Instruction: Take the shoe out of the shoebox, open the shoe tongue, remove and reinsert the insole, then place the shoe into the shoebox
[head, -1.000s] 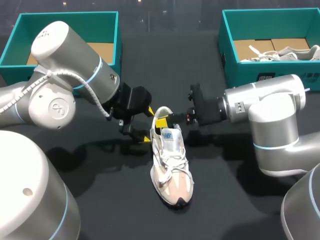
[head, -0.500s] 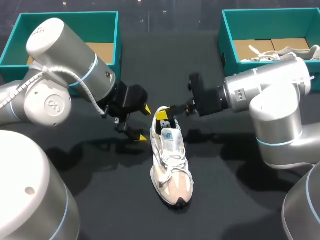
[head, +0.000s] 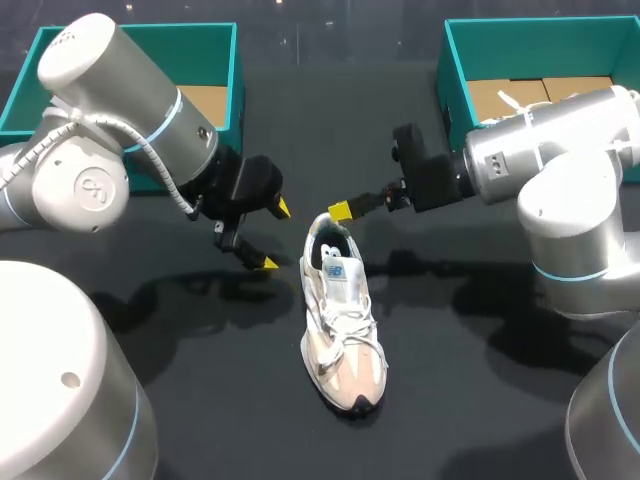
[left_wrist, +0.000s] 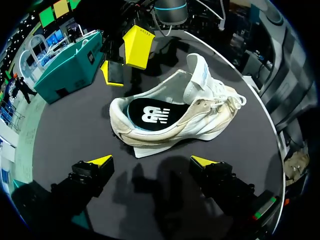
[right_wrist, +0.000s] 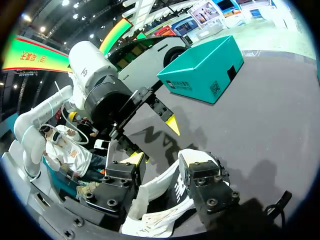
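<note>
White mesh sneaker (head: 340, 320), insole seated, on black worktop (head: 450, 380); left gripper (head: 275, 236), right gripper (left_wrist: 125, 59): fingers apart. You should pinch the heel collar squarely.

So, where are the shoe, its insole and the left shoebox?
shoe (head: 341, 322), head view, on the laces.
insole (left_wrist: 150, 114), left wrist view, dark heel area.
left shoebox (head: 205, 55), head view, inner back wall.

The black table (head: 200, 400) before me bears a pale shoe (head: 343, 320) on its sole near the middle, toe toward the near edge. A teal shoebox (head: 236, 90) stands at the far left, and a second shoebox (head: 455, 100) at the far right.
</note>
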